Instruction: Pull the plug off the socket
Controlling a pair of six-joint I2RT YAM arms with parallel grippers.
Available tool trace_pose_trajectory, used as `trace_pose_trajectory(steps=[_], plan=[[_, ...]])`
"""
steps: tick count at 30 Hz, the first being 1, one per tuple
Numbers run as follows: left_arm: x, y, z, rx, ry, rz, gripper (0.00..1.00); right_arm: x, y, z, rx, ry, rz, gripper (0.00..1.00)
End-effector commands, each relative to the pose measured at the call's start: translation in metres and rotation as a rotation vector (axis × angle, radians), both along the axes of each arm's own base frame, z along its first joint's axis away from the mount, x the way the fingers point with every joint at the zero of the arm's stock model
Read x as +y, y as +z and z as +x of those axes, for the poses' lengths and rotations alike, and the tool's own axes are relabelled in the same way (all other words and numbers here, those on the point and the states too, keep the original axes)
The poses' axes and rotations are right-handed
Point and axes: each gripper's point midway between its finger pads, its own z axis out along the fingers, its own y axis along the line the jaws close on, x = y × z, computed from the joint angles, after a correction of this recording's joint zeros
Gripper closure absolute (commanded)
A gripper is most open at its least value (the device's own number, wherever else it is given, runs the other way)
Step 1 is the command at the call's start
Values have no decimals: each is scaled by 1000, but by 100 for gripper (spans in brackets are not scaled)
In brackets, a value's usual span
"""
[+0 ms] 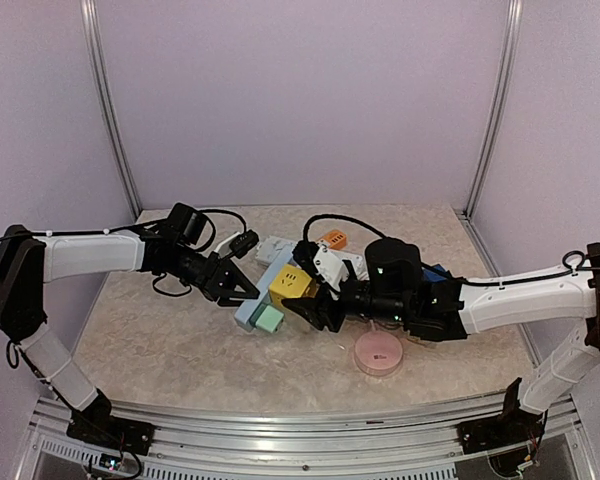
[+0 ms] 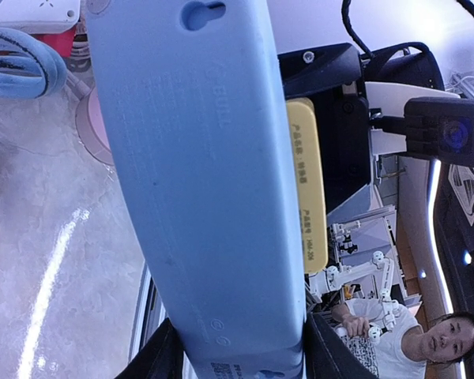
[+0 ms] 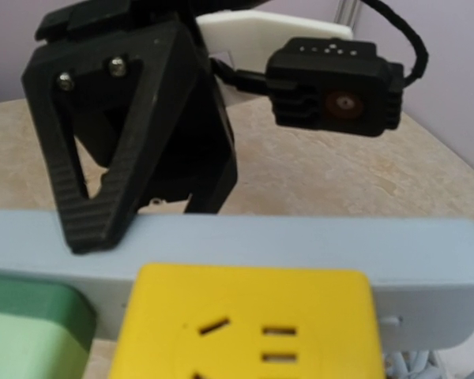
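The left gripper [image 1: 232,287] is clamped on the pale blue plastic power strip [image 2: 205,197], bracing it at mid-table. The yellow cube-shaped plug [image 3: 245,324] sits seated in the strip, just beside 1 green block plug [image 3: 31,332]. The right gripper [image 1: 323,308] is at the yellow plug; I cannot tell whether its jaws are closed. The step in hand looks like grasping. Next comes a straight pull away from the strip.

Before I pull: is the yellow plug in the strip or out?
In. The yellow plug sits flush against the blue strip, with no gap or prongs visible in the right wrist view.
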Motion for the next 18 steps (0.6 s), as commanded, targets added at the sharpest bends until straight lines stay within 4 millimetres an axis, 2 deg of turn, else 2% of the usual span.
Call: trace_pose_trajectory(steps=[1,12,18], plan=[[-4,14,-2,-146,-17,-49,79,2,84,-1,-88,11,236,100],[2,15,10,-139,26,-52,80,15,63,4,-197,-254,95,100],[2,15,10,-140,29,-50,80,16,63,4,-181,-272,105,100]])
